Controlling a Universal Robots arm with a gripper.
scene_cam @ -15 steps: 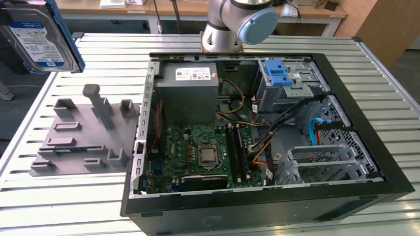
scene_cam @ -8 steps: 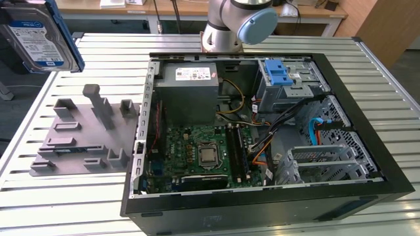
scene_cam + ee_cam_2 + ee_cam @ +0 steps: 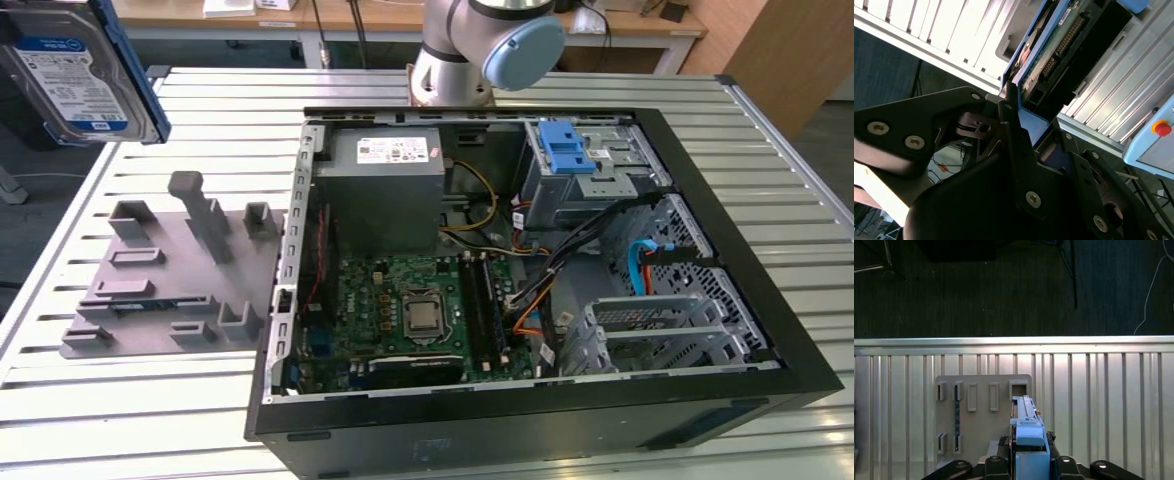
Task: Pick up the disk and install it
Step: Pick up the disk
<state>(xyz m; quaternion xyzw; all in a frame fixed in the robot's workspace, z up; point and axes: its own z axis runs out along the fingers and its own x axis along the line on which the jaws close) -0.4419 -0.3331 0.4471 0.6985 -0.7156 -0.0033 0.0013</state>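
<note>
The disk [image 3: 78, 70], a silver drive with a white-and-blue label in a blue bracket, hangs in the air at the exterior view's upper left, above the table's edge and clear of the computer case. My gripper [image 3: 1036, 142] is shut on it. In the second wrist view the disk [image 3: 1054, 47] shows its green circuit board, with a black finger [image 3: 1010, 127] pressed against the blue bracket. In the first wrist view the disk [image 3: 1026, 432] is seen edge-on between the gripper [image 3: 1029, 462] fingers, over the grey holder plate [image 3: 979, 390].
The open computer case [image 3: 534, 420] lies on the slatted metal table [image 3: 134, 400]. Inside are a grey drive cage with a blue latch [image 3: 567, 155], a power-supply box [image 3: 387, 165] and a motherboard [image 3: 414, 310]. A grey slotted fixture [image 3: 174, 270] lies beside the case.
</note>
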